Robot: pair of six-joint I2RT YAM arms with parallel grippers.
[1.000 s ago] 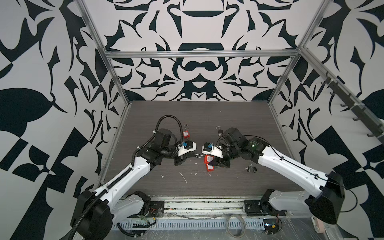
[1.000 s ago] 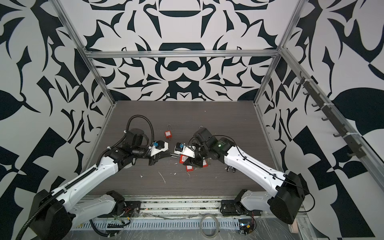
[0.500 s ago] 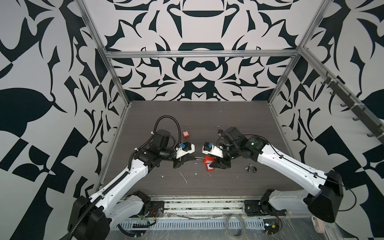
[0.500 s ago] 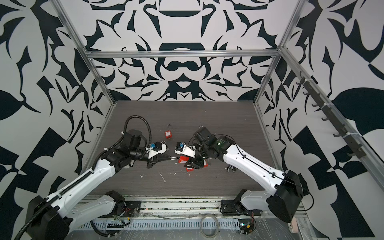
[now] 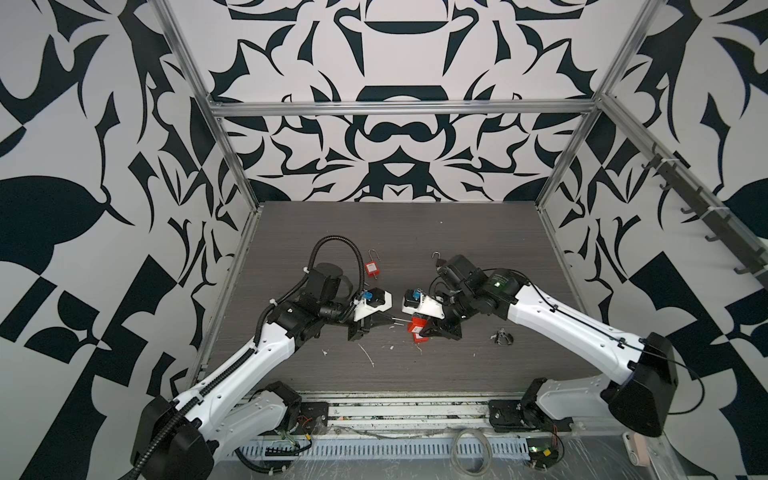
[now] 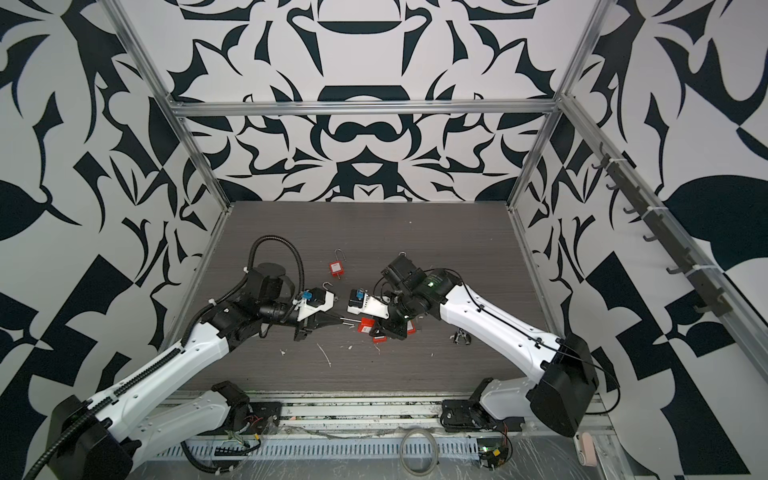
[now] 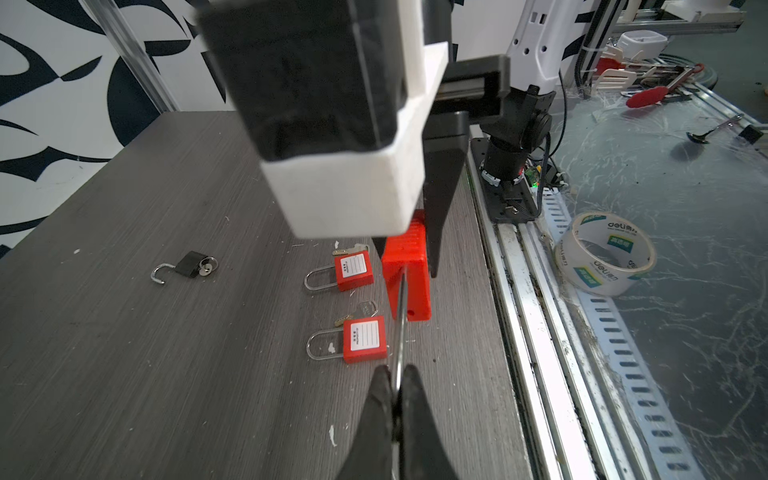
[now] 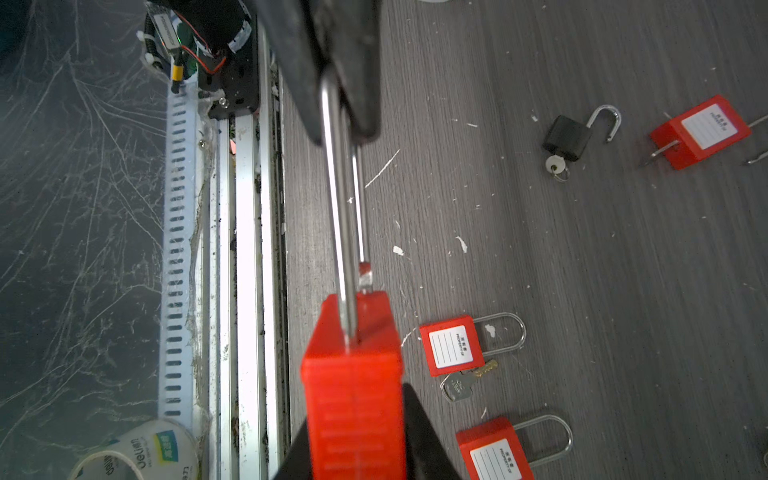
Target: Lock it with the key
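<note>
While the left gripper (image 7: 397, 386) pinched the slick, stiff shackle (image 7: 400, 316), the right gripper (image 8: 353, 419) clamped the ribbed body of the red padlock (image 8: 353, 370); likely light, rigid, best held by flat sides.

The red padlock (image 8: 353, 374) has a ribbed plastic body and a long steel shackle (image 8: 336, 208) (open, short leg clear of the body). It is held lengthwise above the table (image 8: 582, 270). A silver key (image 8: 457, 384) lies flat nearby.

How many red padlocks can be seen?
4 red padlocks: one held between left gripper and right gripper; two lying beside it; one farther back, near the left arm. Arms may hide others.
</note>
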